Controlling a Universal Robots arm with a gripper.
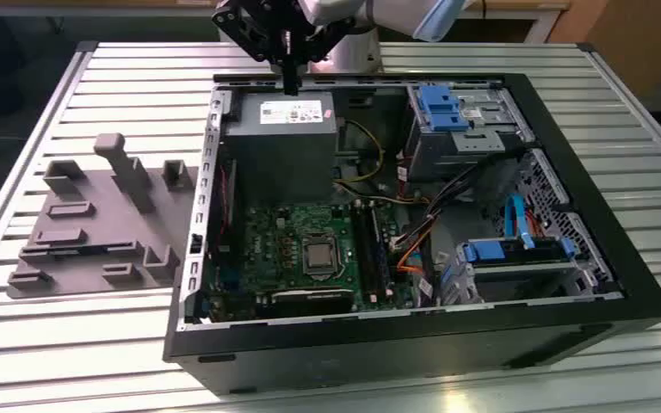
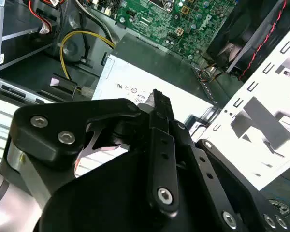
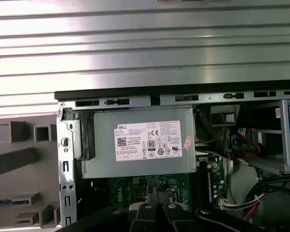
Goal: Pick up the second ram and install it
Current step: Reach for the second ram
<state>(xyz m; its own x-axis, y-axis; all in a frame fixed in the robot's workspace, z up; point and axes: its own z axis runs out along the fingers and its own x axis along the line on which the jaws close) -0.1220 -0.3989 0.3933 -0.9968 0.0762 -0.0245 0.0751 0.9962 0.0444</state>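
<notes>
A slatted metal bench (image 1: 55, 361) carries an open computer case (image 1: 423, 344), its green motherboard (image 1: 279, 232) and grey power supply (image 1: 279, 146) exposed. The robot's pincer (image 1: 293, 86) hangs over the case's far rim, just above the power supply's edge. In the second wrist view its fingers (image 2: 160, 145) are drawn together at the tip, and nothing can be seen between them.

The job looks barely begun. A thin blue-green strip that appears to be the second ram (image 3: 9, 201) lies flat in a slot of the grey holder (image 1: 89, 224). The holder sits on the bench beside the case, on the exterior view's left. By that reading the stick has been neither picked up nor installed.

The ram lies outside the case wall, well apart from the pincer, which is over the case and not over the holder. The exterior view does not show whether any motherboard socket already holds a stick.
</notes>
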